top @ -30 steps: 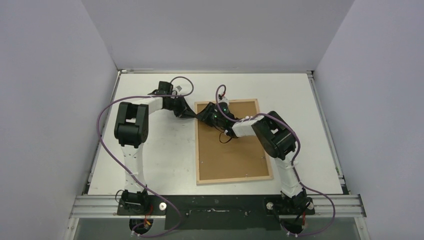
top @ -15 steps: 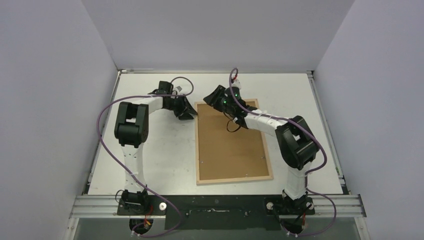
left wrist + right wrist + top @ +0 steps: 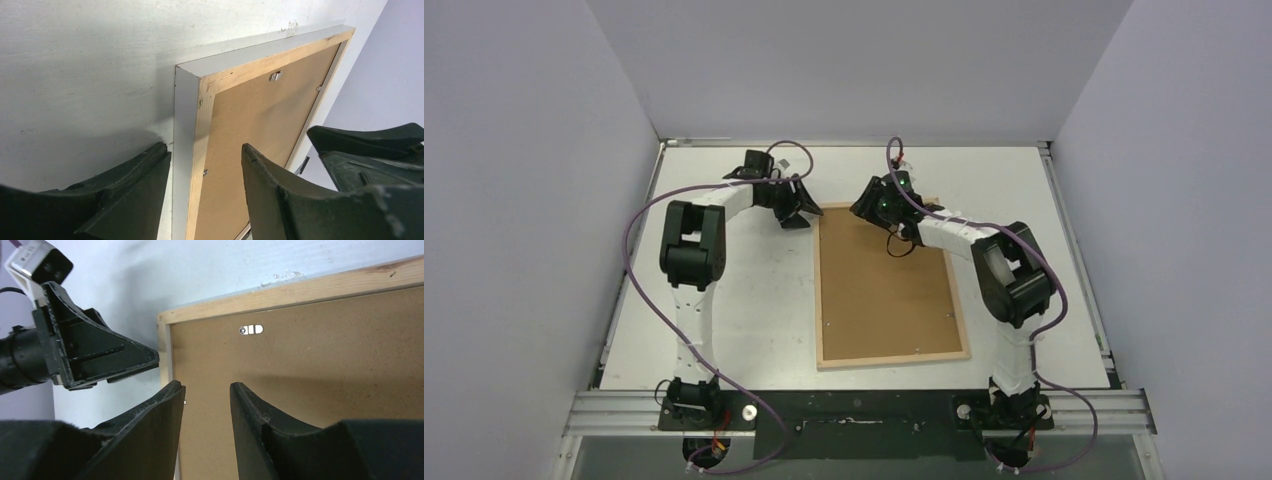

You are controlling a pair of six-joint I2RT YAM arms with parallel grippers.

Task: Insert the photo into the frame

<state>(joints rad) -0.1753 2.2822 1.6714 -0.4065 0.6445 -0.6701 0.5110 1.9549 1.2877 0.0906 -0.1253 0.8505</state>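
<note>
At the eleven o'clock corner of the frame [image 3: 818, 300] I've got both claws gathered. It lies face down on the table [image 3: 724, 300], bare wood rim up and brown backing board [image 3: 889, 290] seated in it. The photo shows in no view, so I can't say whether it sits under that board.

My left claw [image 3: 204, 152] is spread wide and astride the nine o'clock rail, gripping nothing. The right claw [image 3: 206, 387] hangs over the board just inside that corner, its jaws parted only narrowly and empty.

My read is that the back has to come open first. I'd steady the rail with the left, gently so the frame doesn't skid. The right should work the clip [image 3: 251, 330] at twelve o'clock with one fingertip, low and slow, without gouging the board.
</note>
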